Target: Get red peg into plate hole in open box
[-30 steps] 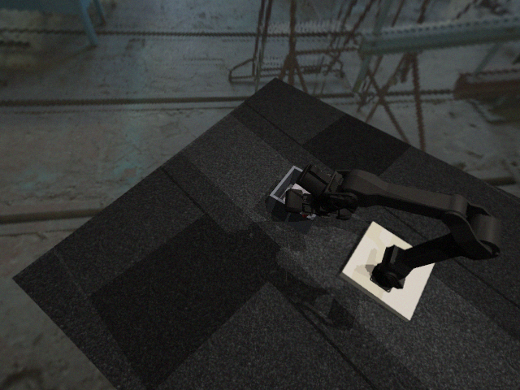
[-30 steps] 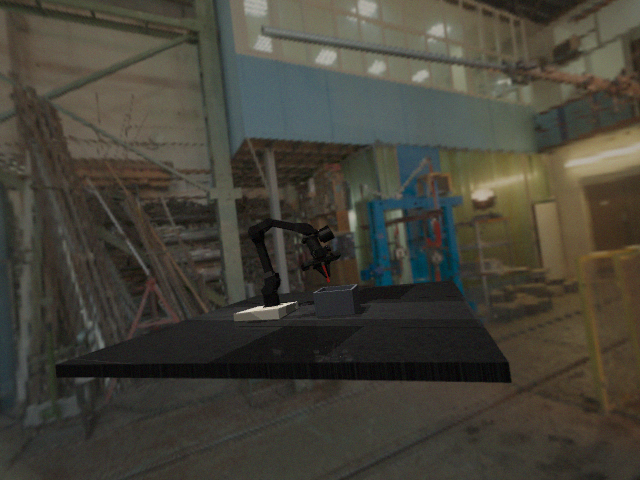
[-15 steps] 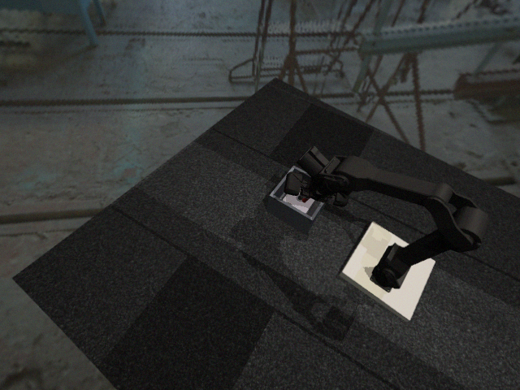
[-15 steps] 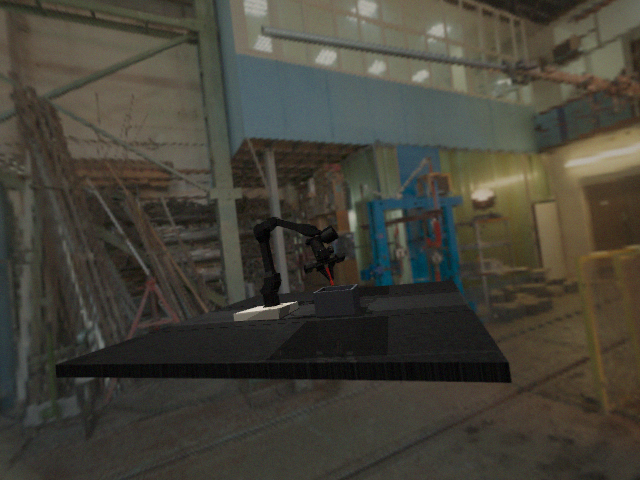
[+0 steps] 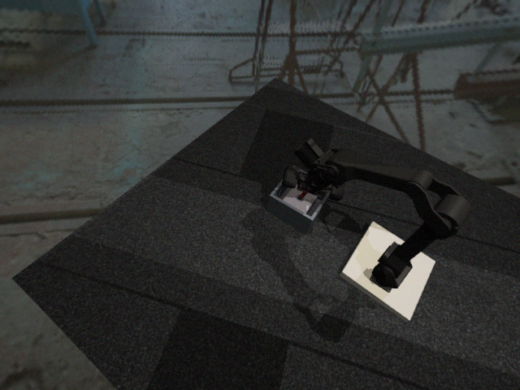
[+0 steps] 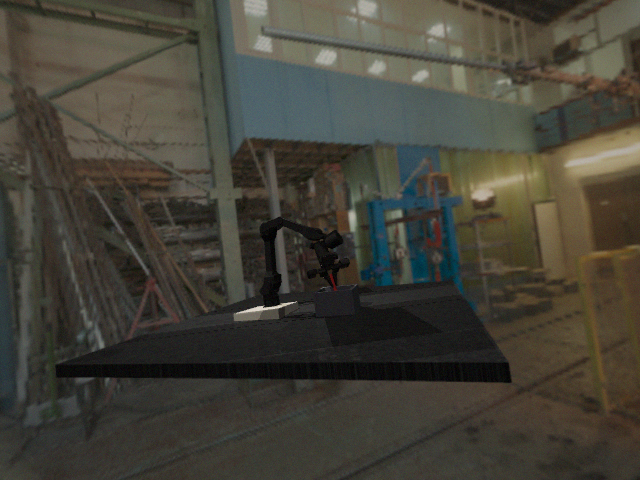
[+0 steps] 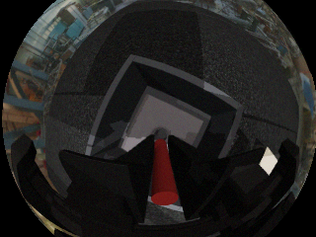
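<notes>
From the top view, I see the red peg (image 5: 302,195) (image 6: 333,280) (image 7: 164,175) over the open box (image 5: 289,209) (image 6: 336,302) (image 7: 177,70). The exterior view shows it tilted, its lower end seemingly inside. On the wrist view, my gripper (image 5: 301,188) (image 6: 331,275) (image 7: 161,139) is clamped on it; I'd straighten it over the hole (image 7: 161,132) before lowering.

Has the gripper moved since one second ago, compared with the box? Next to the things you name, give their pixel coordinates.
Yes. In the exterior view, the gripper (image 5: 303,191) (image 6: 331,276) (image 7: 161,139) is lower and farther right against the box (image 5: 293,208) (image 6: 334,304) (image 7: 170,69), closer to its opening.
</notes>
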You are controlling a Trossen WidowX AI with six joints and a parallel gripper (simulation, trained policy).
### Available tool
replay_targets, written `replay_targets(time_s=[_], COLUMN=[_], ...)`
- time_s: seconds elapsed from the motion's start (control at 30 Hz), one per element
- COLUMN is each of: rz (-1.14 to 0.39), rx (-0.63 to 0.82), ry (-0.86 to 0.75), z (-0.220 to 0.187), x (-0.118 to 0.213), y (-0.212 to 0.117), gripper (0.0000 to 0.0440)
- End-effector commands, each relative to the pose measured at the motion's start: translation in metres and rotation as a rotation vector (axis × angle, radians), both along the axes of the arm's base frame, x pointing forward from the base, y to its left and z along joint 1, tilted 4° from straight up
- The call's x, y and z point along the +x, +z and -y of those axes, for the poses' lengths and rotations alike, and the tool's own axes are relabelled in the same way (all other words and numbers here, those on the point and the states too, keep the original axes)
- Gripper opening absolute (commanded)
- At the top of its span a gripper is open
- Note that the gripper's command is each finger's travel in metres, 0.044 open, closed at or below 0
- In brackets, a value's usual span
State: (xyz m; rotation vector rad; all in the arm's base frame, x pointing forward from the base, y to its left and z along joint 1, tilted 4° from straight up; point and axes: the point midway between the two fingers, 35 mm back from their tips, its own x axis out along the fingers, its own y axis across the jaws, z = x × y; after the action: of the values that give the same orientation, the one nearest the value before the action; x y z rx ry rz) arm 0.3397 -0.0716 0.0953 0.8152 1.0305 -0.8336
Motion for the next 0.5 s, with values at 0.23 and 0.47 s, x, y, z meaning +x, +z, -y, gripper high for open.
replay_targets(time_s=[0.23,0.47], rz=[-0.067,-0.081], rx=[0.011,-0.008], ry=[0.031,0.049], z=[0.01,0.02], x=[0.01,0.023], y=[-0.031,-0.032], gripper=[0.0142,0.0222])
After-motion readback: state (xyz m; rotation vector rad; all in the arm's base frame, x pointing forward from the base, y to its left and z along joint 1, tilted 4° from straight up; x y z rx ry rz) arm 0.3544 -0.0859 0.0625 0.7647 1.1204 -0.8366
